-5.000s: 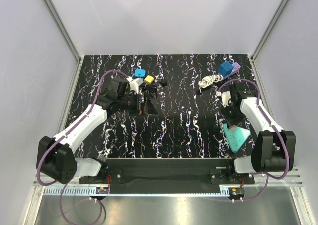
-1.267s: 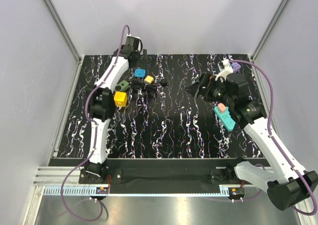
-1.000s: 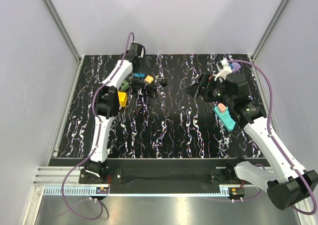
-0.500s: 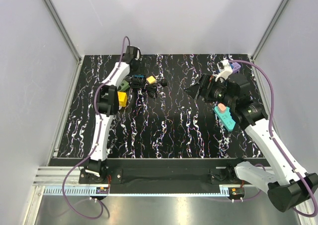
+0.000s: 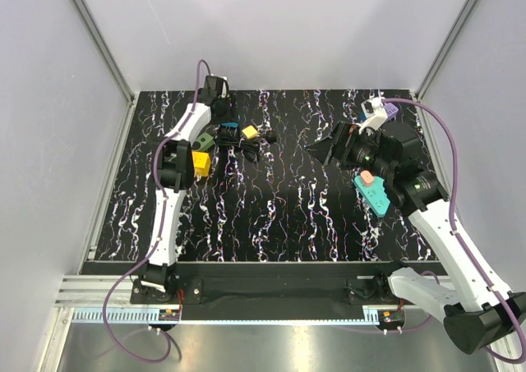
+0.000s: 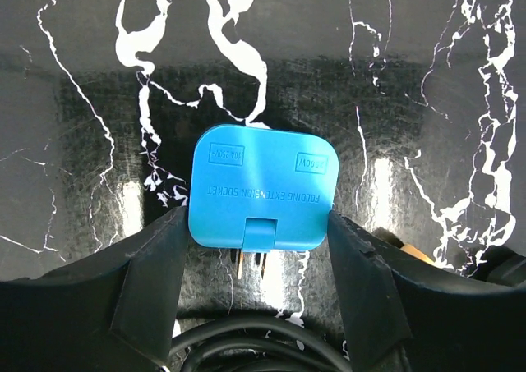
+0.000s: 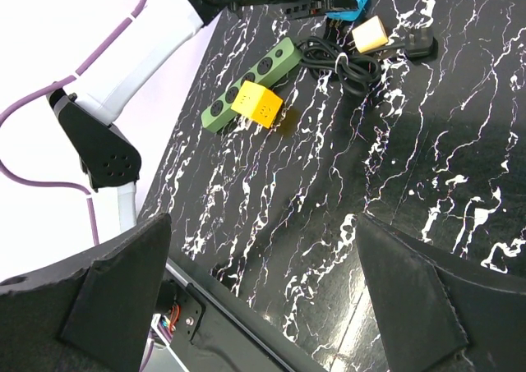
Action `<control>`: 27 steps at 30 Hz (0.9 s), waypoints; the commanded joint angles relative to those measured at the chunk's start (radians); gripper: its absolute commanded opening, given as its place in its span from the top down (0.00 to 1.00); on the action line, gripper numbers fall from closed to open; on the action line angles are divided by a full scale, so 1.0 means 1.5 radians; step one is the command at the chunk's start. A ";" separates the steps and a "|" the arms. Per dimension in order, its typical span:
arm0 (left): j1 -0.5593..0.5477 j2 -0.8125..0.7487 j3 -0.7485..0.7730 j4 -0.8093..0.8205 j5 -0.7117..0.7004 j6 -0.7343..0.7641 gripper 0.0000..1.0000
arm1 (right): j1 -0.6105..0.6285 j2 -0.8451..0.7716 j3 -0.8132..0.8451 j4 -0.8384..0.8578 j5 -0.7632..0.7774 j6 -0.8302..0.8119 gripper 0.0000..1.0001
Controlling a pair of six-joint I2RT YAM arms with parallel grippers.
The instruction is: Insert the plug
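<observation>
Grasp step, I judge: my left tool (image 6: 259, 216) straddles the blue plug (image 6: 263, 187) on the table (image 6: 427, 76), back left, pads (image 6: 156, 265) at both its sides; clamped or not, I cannot tell. Right tool (image 7: 263, 216) gapes, empty. Next, likely: firm pinch, lift, carry to the green strip (image 7: 251, 80), whose free sockets (image 7: 268, 63) the right wrist view shows best; the prongs (image 6: 238, 263), only the left.
</observation>
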 commanded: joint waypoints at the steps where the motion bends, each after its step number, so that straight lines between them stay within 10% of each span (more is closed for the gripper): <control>1: -0.011 -0.032 -0.054 -0.001 0.010 0.007 0.43 | 0.000 -0.017 0.029 0.010 0.006 -0.013 0.00; 27: -0.054 -0.302 -0.236 0.002 -0.017 0.052 0.54 | -0.001 -0.020 0.001 -0.001 0.041 0.021 0.00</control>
